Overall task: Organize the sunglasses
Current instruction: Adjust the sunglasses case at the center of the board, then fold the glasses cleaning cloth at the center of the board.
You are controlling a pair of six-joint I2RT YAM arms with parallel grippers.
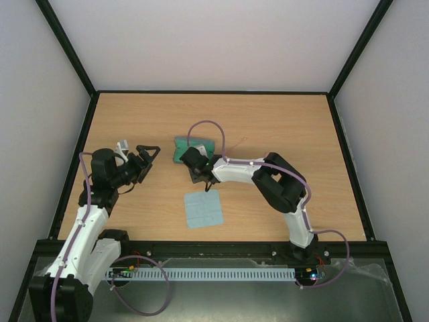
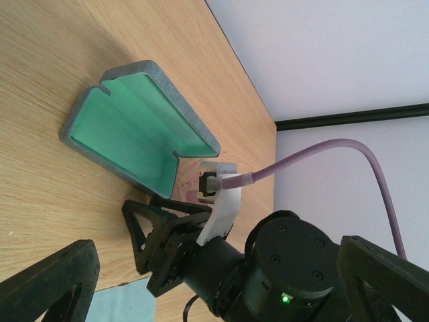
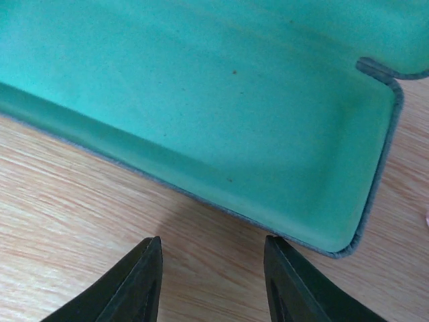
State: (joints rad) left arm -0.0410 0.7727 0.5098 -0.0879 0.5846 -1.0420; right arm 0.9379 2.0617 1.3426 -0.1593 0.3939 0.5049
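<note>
The grey-blue case (image 1: 195,145) lies open on the table and shows its green lining; the left wrist view (image 2: 134,127) and the right wrist view (image 3: 221,100) show it empty. The pink sunglasses (image 2: 190,194) lie just right of the case, mostly hidden behind my right wrist; in the top view (image 1: 236,143) only a faint thin line shows. My right gripper (image 1: 202,178) is open and empty, its fingertips (image 3: 144,282) over bare wood at the case's near rim. My left gripper (image 1: 149,156) is open and empty, left of the case and pointing at it.
A light blue cloth (image 1: 204,209) lies flat in front of the case, near my right gripper. Black frame rails (image 1: 80,154) edge the wooden table. My right arm's purple cable (image 1: 208,124) arcs over the case.
</note>
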